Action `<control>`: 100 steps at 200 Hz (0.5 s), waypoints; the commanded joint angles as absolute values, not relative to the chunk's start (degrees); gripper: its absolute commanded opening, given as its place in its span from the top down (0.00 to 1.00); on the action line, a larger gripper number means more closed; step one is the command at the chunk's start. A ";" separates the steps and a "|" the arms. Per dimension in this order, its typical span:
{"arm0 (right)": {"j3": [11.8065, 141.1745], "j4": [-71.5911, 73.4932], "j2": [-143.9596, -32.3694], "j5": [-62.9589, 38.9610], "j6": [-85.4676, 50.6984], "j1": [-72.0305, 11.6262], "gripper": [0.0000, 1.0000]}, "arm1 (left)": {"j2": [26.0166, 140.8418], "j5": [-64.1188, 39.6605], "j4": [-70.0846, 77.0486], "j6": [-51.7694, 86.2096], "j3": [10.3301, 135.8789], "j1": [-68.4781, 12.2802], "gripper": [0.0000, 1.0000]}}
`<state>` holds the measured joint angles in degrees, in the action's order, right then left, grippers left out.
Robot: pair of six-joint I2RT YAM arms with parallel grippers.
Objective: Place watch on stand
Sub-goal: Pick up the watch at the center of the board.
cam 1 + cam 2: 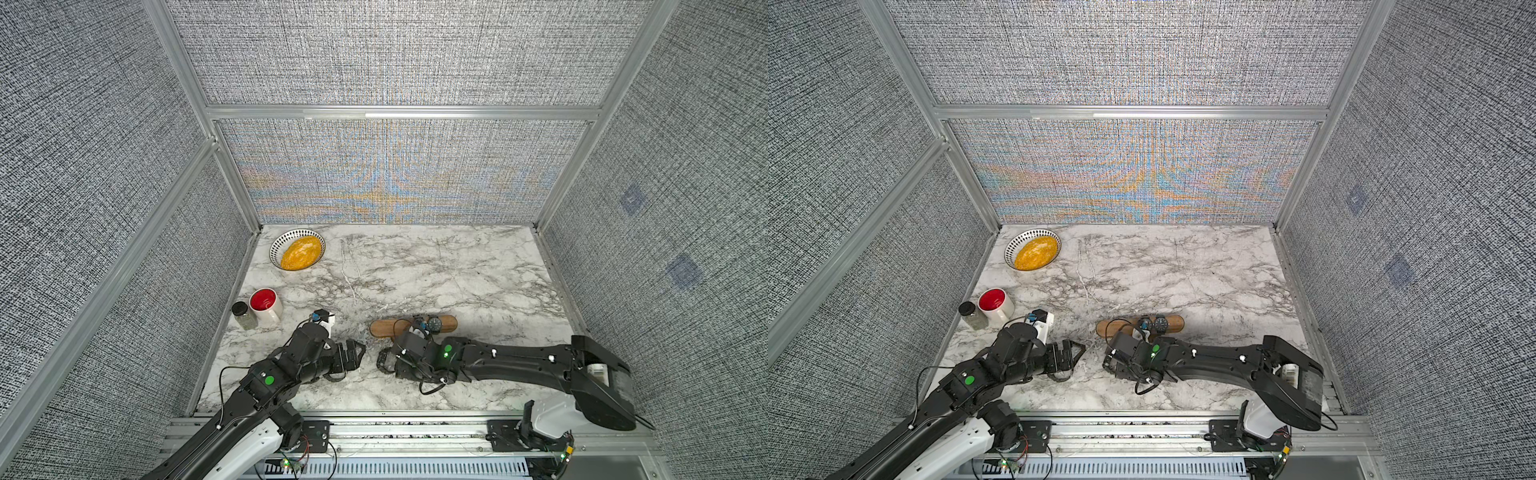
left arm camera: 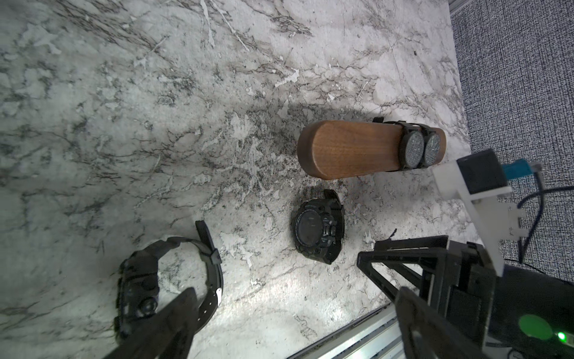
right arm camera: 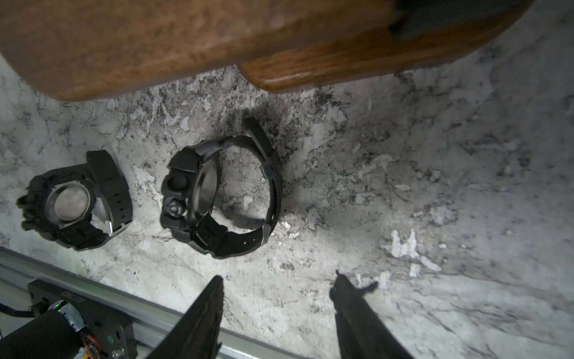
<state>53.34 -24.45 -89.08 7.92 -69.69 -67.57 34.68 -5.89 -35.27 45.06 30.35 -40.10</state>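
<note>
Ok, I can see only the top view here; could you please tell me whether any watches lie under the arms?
Observer: Yes, two watches lie on the table, on the robot's side of the stand.
Operator: Does the right tool hold one?
Observer: No; it is open and empty, short of both.
Operator: How do they lie?
Observer: Both on their sides.
</note>
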 commanded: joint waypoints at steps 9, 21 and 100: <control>54.56 -21.93 -91.30 10.12 -69.47 -67.76 0.45 | 33.71 -5.10 -35.72 44.99 29.97 -40.08 0.01; 55.81 -22.90 -92.49 10.83 -68.97 -67.85 0.48 | 33.44 -5.14 -35.65 45.00 29.80 -40.09 0.01; 58.99 -26.73 -98.02 13.62 -67.89 -67.87 0.67 | 32.46 -6.13 -35.43 45.22 28.94 -40.08 0.01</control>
